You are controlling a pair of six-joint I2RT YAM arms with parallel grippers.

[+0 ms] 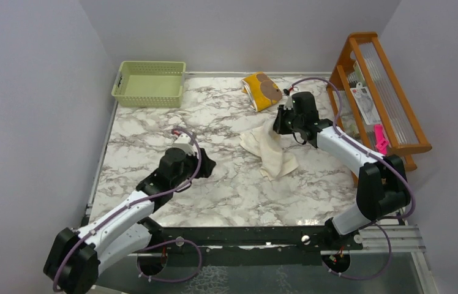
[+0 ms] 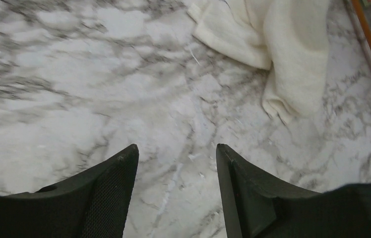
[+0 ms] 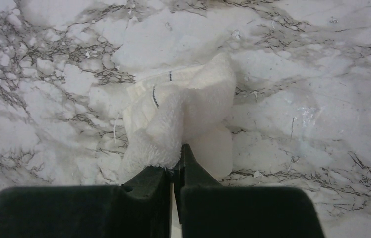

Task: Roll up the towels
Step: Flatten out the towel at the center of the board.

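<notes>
Obs: right claw pinches crumpled cream-white cloth towel; left claw open, empty.
Gripped towel edge hidden between fingers; small dark marks on it unreadable.

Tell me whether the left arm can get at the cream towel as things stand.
Probably yes. The left gripper is open over the bare marble table, and nothing lies between it and the cream towel ahead. The right gripper pinches the towel's far end.

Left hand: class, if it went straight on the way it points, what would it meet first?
Probably bare marble table: the open left hand tilts down at it. The cream towel lies further ahead, off to the right; depth is unclear.
</notes>
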